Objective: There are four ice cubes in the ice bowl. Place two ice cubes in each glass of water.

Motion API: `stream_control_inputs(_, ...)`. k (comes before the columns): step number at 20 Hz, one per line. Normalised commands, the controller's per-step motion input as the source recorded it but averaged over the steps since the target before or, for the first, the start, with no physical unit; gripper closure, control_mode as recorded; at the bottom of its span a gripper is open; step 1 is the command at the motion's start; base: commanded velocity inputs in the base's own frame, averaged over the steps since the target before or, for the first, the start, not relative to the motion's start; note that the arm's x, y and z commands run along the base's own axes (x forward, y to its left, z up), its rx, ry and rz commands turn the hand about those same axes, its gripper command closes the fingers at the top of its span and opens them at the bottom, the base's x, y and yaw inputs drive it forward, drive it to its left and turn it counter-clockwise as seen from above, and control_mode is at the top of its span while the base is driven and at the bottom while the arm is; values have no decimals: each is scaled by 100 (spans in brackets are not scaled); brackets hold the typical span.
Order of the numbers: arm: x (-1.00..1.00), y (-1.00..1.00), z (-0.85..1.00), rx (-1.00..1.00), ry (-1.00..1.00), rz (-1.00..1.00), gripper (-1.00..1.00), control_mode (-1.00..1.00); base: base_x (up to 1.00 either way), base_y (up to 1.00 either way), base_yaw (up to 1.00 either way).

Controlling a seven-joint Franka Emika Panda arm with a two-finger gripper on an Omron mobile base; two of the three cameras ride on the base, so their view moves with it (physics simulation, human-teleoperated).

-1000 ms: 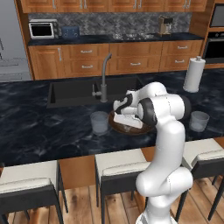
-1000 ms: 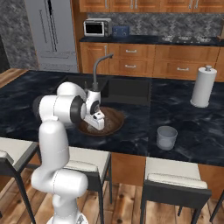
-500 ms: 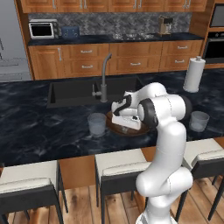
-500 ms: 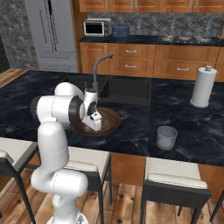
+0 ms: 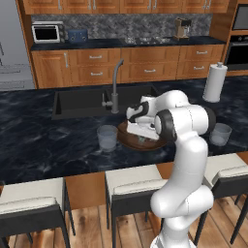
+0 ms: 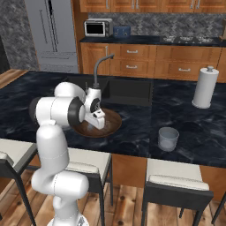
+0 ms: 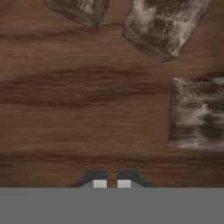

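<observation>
The gripper [image 7: 111,183] sits low at the bottom centre of the hand view, its two fingertips [image 7: 99,183] drawn almost together with only a thin slit between them. Nothing can be seen between them; whether a cube is pinched there cannot be told. In the left base view the hand is lowered into the wooden bowl [image 5: 127,140] at the centre of the frame, on the dark marble counter [image 5: 38,145].

Three ice cubes show in the hand view on the bowl's wood floor: one ice cube [image 7: 197,113] at the right edge, one [image 7: 164,26] at the upper right, and one [image 7: 81,9] cut off at the top left. All three lie apart from the fingertips.

One glass [image 5: 107,137] stands just left of the bowl in the left base view. The second glass [image 5: 220,134] stands at the right of that frame, well apart from the bowl. In the right base view this second glass [image 6: 168,138] is right of centre, and the bowl [image 6: 112,126] lies left of centre.

A paper-towel roll [image 6: 205,87] stands upright at the upper right of the right base view.
</observation>
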Motion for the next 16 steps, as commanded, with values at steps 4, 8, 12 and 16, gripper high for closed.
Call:
stream_control_inputs(4, 0, -1, 44, 3, 6, 0, 100, -100, 0, 0, 0)
stream_control_inputs(8, 0, 0, 48, 4, 9, -4, 100, -100, 0, 0, 0)
stream_control_inputs(12, -3, 8, 14, 7, 11, -13, 100, -100, 0, 0, 0)
stream_control_inputs(16, 0, 49, 11, 5, 9, -18, 100, -100, 0, 0, 0)
